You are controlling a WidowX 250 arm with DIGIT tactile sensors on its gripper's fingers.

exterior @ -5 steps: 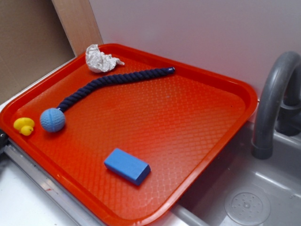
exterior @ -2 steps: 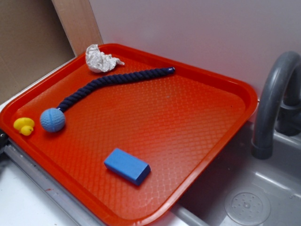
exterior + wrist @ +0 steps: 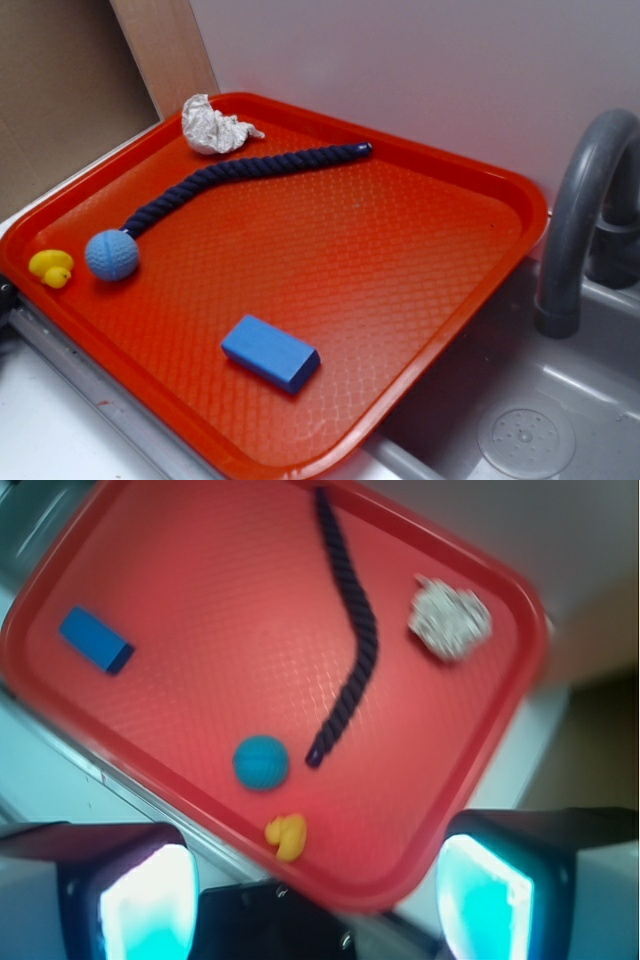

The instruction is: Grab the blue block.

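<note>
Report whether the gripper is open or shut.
Open: in the wrist view the gripper has its two fingers spread wide apart, nothing between them, high above the red tray.

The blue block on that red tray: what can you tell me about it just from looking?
The small solid mid-blue rectangular block has flat, smooth faces and sharp edges, and looks like plastic or foam. It lies flat on its broad face, turned at an angle, near the front edge of the textured red plastic tray. Nothing else touches it; it lies apart from the other items.

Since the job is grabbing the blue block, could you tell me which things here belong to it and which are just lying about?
Job: blue block; gripper, open, high above the tray.

Lying about: blue ball, navy rope, yellow duck, crumpled paper, faucet.
</note>
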